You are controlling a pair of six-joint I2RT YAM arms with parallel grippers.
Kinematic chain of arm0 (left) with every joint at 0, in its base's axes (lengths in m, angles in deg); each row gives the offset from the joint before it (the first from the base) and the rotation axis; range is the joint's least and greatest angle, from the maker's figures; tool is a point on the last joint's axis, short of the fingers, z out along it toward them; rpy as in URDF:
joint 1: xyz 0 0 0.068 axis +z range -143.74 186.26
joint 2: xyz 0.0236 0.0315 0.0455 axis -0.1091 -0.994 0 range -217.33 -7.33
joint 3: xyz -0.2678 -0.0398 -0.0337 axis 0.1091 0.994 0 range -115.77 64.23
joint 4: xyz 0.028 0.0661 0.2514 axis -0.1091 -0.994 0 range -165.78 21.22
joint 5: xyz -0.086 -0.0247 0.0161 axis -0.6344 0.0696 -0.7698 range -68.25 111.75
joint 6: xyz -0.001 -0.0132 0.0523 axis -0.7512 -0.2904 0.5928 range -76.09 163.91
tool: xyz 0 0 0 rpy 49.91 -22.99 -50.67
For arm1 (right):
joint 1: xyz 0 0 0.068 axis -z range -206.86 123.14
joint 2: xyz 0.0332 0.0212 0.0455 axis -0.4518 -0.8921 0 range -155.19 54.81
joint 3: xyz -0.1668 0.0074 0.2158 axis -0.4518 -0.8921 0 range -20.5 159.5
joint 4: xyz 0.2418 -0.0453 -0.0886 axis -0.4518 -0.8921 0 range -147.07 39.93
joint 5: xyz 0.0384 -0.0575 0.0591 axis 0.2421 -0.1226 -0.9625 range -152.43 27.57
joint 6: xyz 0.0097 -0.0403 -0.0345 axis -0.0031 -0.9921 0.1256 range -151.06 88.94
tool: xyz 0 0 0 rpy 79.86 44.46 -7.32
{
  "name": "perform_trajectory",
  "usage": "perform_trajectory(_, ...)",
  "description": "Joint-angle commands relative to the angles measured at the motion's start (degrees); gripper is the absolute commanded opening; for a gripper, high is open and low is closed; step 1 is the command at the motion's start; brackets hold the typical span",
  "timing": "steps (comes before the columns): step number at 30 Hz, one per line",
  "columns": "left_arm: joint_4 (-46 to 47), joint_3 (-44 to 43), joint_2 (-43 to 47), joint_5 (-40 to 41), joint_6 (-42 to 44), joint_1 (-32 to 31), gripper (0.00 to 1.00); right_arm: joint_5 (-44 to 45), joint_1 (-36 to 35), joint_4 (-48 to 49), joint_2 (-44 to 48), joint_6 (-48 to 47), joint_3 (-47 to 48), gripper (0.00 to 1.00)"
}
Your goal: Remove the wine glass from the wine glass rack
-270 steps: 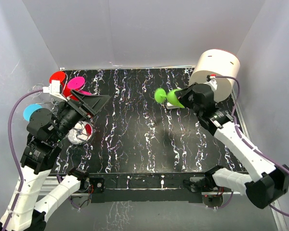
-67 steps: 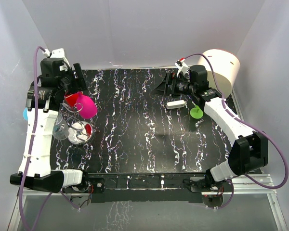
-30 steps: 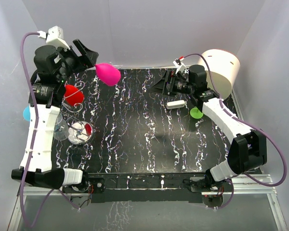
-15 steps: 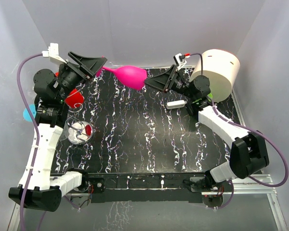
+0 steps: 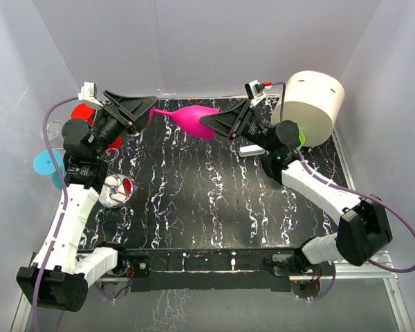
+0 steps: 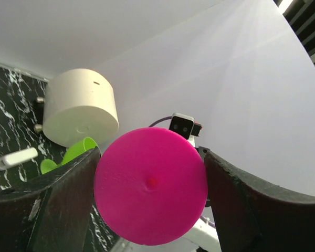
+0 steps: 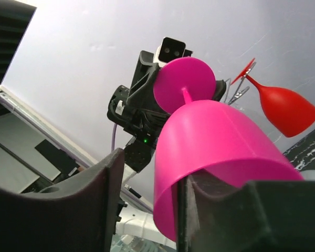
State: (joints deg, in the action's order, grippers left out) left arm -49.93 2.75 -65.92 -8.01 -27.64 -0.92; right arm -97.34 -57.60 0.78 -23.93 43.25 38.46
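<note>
A pink wine glass (image 5: pixel 194 119) hangs sideways in the air over the back of the table, clear of the wine glass rack (image 5: pixel 108 158). My left gripper (image 5: pixel 152 109) is shut on its round foot; in the left wrist view the pink foot (image 6: pixel 149 191) touches both fingers. My right gripper (image 5: pixel 206 122) straddles the bowl's rim. One finger (image 7: pixel 210 189) sits inside the bowl (image 7: pixel 215 142); the other finger (image 7: pixel 94 194) stands outside with a gap to the wall. A red glass (image 7: pixel 286 107) hangs on the rack behind.
The rack's shiny base disc (image 5: pixel 116 190) stands at the left, with red (image 5: pixel 83 112) and blue (image 5: pixel 47 163) glass feet around it. A large cream cylinder (image 5: pixel 308 104) stands at the back right, a green glass (image 6: pixel 76 152) and a small white piece (image 5: pixel 252 150) beside it.
The left arm swung the pink glass rightward from above the rack to mid-table. The right gripper rose to meet the bowl, and its jaws narrowed around the rim.
</note>
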Motion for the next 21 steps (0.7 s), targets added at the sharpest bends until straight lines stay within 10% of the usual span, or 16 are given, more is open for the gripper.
perform_trajectory(1, 6.69, 3.73, 2.28, -2.11, -4.54, 0.37, 0.61, 5.03, -0.79, -4.25, 2.49, 0.22, -0.66, 0.29)
perform_trajectory(8, 2.30, 7.16, 5.06, -2.17, -2.49, 0.27, 0.97, 9.73, -0.81, -14.76, 8.25, -2.44, -4.67, 0.08)
perform_trajectory(21, -22.97, 0.48, 7.47, -3.79, 12.89, 0.32, 0.99, 36.54, -0.72, -83.34, 26.90, -21.72, -1.87, 0.00)
